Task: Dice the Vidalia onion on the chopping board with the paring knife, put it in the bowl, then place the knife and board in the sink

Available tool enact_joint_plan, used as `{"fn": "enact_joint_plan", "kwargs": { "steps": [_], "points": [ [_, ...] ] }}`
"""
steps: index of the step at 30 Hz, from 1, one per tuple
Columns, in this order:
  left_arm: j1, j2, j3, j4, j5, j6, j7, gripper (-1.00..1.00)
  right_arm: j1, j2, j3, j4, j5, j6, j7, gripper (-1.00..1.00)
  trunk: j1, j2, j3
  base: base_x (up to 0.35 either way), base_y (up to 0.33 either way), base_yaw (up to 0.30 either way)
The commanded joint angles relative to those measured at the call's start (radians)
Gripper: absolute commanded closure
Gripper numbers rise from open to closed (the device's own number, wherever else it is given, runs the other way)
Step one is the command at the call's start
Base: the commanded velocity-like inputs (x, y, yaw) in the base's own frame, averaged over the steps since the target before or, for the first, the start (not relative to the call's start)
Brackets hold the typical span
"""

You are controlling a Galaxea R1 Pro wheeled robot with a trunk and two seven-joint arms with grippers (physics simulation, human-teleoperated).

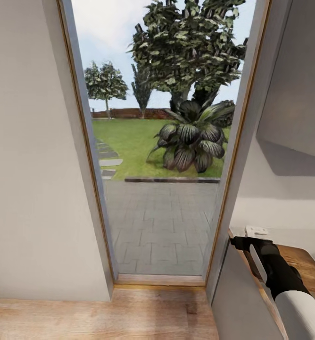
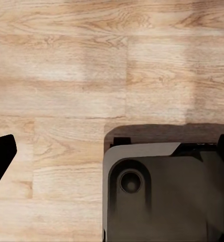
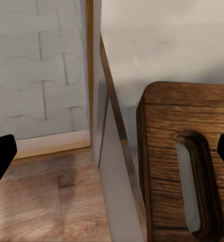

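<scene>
Head camera faces a tall open doorway (image 1: 160, 141) framed in wood, white walls (image 1: 30, 165) either side. Beyond it: grey paving (image 1: 160, 226), lawn, a broad-leaved plant (image 1: 193, 137) and trees. Light wood floor (image 1: 82, 314) runs across the near edge.

Right arm (image 1: 282, 278) enters from the near right, black wrist over a white forearm, reaching toward a brown wooden board (image 1: 306, 264) against the right-hand wall. A small white fitting sits just past the wrist's far end. The right gripper (image 3: 112, 151) appears in its wrist view as two dark fingertips (image 3: 0, 154) at opposite edges of the picture, well apart, with nothing between them. Below lie a dark-grained wooden chopping board with a long oval slot (image 3: 192, 176), a pale countertop with a wooden edge, and paving past the threshold.

Left wrist view looks straight down at wood planks and the robot's own dark grey base (image 2: 167, 191). One dark fingertip (image 2: 1, 156) shows at the picture's edge and a second dark shape at the opposite edge; spread wide, holding nothing.

Of the task's things only the chopping board can be placed from here, on the kitchen countertop at the right: no sink, onion, knife or bowl in sight. Judged from this, whether any step is done cannot be told. Both claws are empty, and the robot is already at the kitchen countertop.
</scene>
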Motion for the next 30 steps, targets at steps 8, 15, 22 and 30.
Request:
{"fn": "enact_joint_plan", "kwargs": {
  "steps": [8, 15, 22, 30],
  "points": [
    [0.000, 0.000, 0.001, 0.000, 0.000, -0.001, 0.000, -1.00, 0.000, 0.000, 0.000, 0.000, -0.001, 0.005, -0.001, -1.00, 0.000, -0.001, -0.008, 0.000, 0.000, 0.000],
    [0.000, 0.000, 0.001, 0.001, 0.000, -0.001, 0.000, -1.00, 0.000, 0.000, 0.000, 0.000, -0.001, 0.005, -0.001, -1.00, 0.000, -0.001, -0.013, 0.000, 0.000, 0.000],
    [0.000, 0.000, 0.001, 0.001, 0.000, -0.001, 0.000, -1.00, 0.000, 0.000, 0.000, 0.000, -0.001, 0.005, -0.001, -1.00, 0.000, -0.001, -0.019, 0.000, 0.000, 0.000],
    [0.000, 0.000, 0.001, 0.001, 0.000, -0.001, 0.000, -1.00, 0.000, 0.000, -0.001, 0.000, -0.001, 0.005, -0.001, -1.00, 0.000, -0.001, -0.026, 0.000, -0.032, 0.000]
  ]
}}
